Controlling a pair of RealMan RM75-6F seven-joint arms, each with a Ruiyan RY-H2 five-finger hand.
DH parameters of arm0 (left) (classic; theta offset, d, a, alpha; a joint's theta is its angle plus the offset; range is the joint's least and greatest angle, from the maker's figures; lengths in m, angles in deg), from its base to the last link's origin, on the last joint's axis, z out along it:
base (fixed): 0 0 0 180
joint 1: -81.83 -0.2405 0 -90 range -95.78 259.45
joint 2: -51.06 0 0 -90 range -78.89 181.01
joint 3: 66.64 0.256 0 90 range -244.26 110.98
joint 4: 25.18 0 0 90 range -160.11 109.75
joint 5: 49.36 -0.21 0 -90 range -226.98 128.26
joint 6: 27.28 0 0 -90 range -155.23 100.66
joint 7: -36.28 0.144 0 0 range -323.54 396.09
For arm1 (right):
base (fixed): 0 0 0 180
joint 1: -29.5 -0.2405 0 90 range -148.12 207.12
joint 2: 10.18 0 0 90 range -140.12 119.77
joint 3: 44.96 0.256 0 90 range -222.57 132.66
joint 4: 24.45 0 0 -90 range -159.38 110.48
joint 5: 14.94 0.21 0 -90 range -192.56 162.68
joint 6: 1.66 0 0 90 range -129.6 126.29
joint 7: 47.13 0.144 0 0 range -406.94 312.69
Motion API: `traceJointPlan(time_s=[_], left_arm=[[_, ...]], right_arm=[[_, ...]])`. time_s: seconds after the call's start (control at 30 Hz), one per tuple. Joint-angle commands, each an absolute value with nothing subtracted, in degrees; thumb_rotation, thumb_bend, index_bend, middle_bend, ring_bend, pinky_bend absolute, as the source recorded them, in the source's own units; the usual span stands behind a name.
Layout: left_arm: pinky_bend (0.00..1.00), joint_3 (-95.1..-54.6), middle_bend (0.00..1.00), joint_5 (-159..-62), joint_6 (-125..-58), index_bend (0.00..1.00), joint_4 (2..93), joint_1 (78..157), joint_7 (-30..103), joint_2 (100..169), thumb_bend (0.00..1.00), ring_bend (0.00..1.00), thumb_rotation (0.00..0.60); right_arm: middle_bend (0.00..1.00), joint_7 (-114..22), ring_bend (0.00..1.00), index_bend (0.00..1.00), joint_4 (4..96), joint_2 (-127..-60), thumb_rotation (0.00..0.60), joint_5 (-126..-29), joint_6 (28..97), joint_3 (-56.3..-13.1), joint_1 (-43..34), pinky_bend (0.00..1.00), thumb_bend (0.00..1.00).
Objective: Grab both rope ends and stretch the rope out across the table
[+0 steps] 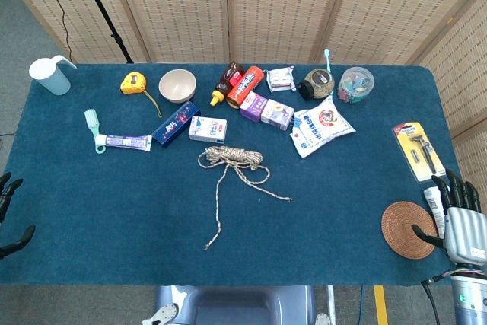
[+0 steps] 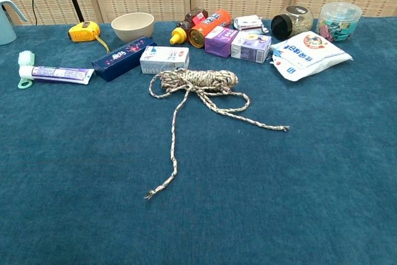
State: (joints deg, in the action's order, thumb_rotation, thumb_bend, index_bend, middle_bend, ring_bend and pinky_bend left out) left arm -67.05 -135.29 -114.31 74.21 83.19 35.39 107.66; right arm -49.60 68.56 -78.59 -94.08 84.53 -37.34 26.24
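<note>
Table (image 1: 114,211) w/ clutter along the far edge; rope (image 2: 197,82) bundled mid-table, 2 loose ends trailing toward robot; right hand (image 1: 459,222) wide, empty, by the coaster (image 1: 409,230); left hand (image 1: 9,215) at table edge, fingers spread, empty. Go for the ends, not the coil; near end (image 2: 151,193) → left, other end (image 2: 284,128) → right.

Bright, even light, both views sharp.
Soft overhead glow on the worktop (image 1: 152,211); shadows faint and short, no glare, slight bending at the edges.

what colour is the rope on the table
The rope is off-white flecked with darker brown strands, a speckled braid; the chest view shows it best.
</note>
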Motion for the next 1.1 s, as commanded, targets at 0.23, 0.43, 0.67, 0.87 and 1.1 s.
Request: traceJointPlan(time_s=[0.23,0.43,0.67,0.87,1.1], left_arm=[[0.00,-67.2,0.00,-135.5,-114.0,0.06,73.5,83.4,34.8,107.9,0.29,0.00,0.563],[0.00,-67.5,0.00,-135.9,-114.2,0.03,73.5,83.6,34.8,108.1,0.29,0.00,0.564],[0.00,-67.4,0.00,-136.3,-113.9,0.02,73.9,83.9,35.1,108.2,0.29,0.00,0.563],[0.00,-67.7,0.00,-136.4,-114.2,0.01,74.3,84.0,35.4,108.3,0.29,0.00,0.563],[0.00,-67.8,0.00,-136.5,-113.9,0.00,73.9,84.3,35.1,108.7,0.29,0.00,0.564]], right_arm=[[0.03,-50.3,0.00,0.12,69.3,-78.4,0.600,-94.0,84.1,-37.7,26.3,0.00,0.15],[0.03,-49.9,0.00,0.10,69.0,-78.5,0.600,-94.3,84.7,-37.7,26.5,0.00,0.15],[0.04,-49.1,0.00,0.08,68.9,-78.4,0.600,-94.3,84.4,-37.5,26.4,0.00,0.15],[0.01,-47.9,0.00,0.09,69.0,-78.2,0.600,-94.6,84.2,-37.6,26.4,0.01,0.15],[0.01,-45.7,0.00,0.09,69.4,-77.2,0.600,-95.3,82.7,-38.2,26.0,0.02,0.15]])
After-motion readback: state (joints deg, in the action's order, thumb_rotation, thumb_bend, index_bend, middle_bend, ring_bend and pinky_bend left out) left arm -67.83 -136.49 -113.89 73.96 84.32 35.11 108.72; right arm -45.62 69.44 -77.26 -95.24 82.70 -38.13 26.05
